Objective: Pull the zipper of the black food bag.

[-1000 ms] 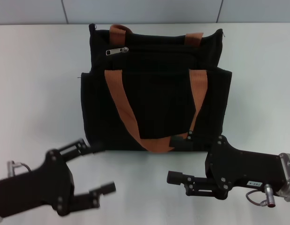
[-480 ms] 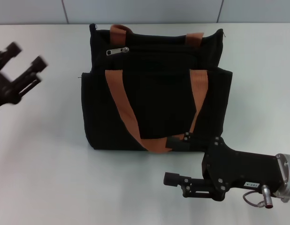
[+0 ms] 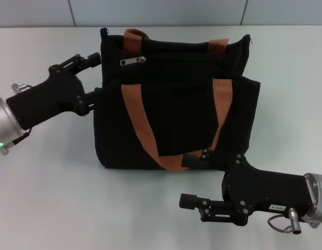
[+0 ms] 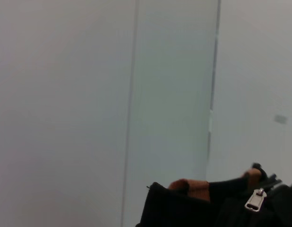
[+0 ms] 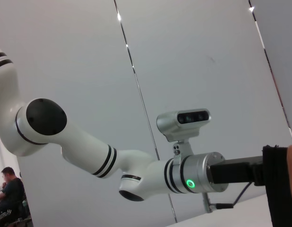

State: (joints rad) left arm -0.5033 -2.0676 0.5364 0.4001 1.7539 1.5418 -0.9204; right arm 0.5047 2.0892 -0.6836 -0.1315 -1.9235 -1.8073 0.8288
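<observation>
The black food bag [image 3: 176,104] stands upright on the white table with two orange-brown strap handles [image 3: 137,120]. The silver zipper pull [image 3: 133,61] sits near the bag's top left corner, and also shows in the left wrist view [image 4: 254,199]. My left gripper [image 3: 94,77] is open against the bag's left edge, a little left of and below the zipper. My right gripper [image 3: 190,180] is open at the bag's near edge, with one finger [image 3: 196,159] touching the strap loop there.
The white table [image 3: 46,182] runs to a grey wall [image 3: 161,10] behind the bag. In the right wrist view the left arm [image 5: 136,172] with its wrist camera reaches toward the bag's edge [image 5: 278,184].
My left gripper has swung in from the far left to the bag's left edge. The bag has shifted slightly to the right. The right gripper has slipped a little lower and to the left.
</observation>
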